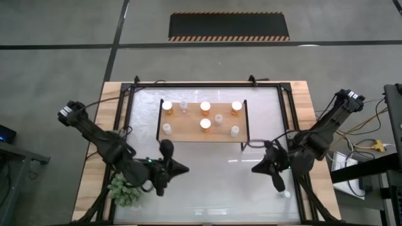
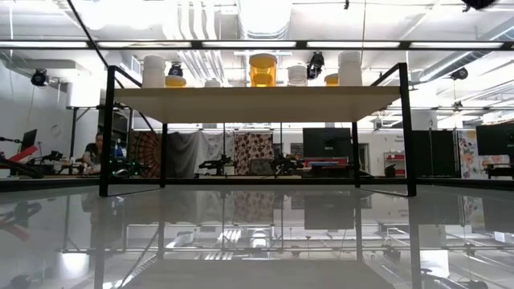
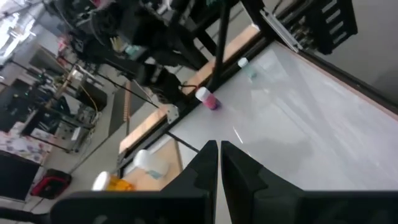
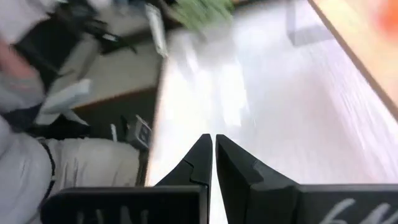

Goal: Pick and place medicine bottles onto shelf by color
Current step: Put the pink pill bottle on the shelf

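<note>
High view: shelf [image 1: 201, 130] sits mid-table, eight medicine bottles [image 1: 205, 123] on top, orange and pale ones mixed. Left gripper [image 1: 167, 149] hovers just off shelf's near left corner, fingers [image 3: 202, 163] pressed together, empty. Right gripper [image 1: 257, 168] near shelf's right end, also closed on nothing. Pink bottle [image 3: 207, 98] standing on table in left wrist view. Plant [image 1: 125, 190] by left arm.

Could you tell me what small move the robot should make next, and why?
Probably open the right gripper and swing it toward the white-capped bottle on the table beside that arm. That bottle is not yet on the shelf, the right gripper is nearest, and its jaws are shut on nothing. The left gripper waits, shut, by the plant.
</note>
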Tool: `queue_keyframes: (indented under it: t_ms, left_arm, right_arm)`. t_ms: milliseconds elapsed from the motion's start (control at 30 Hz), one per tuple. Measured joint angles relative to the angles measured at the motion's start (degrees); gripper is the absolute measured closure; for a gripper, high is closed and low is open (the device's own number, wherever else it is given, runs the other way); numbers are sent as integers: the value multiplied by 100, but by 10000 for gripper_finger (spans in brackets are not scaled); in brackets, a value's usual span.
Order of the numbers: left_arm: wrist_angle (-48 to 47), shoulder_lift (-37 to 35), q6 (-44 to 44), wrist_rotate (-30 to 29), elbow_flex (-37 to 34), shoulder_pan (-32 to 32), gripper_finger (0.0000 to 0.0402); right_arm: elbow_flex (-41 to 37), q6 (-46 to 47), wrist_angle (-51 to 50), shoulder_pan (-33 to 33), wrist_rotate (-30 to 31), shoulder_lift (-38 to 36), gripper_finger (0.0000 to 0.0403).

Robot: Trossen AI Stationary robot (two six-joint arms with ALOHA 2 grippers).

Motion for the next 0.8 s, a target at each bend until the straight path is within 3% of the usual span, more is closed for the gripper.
queue_keyframes:
  t_ms: [200, 400, 500, 800]
  left_arm:
    - [144, -469, 25, 0, -307, 19, 400]
    - [251, -716, 161, -13, -557, 30, 400]
    - [252, -724, 170, -14, -569, 37, 400]
    - [253, -735, 268, -17, -692, 37, 400]
  right_arm:
    - [773, 3453, -3159, 0, -291, 191, 390]
    - [833, 6329, -5342, 0, -1476, 448, 390]
    - [743, 6935, -5620, 0, -1685, 564, 390]
    - [695, 7054, -5453, 0, -2134, 882, 390]
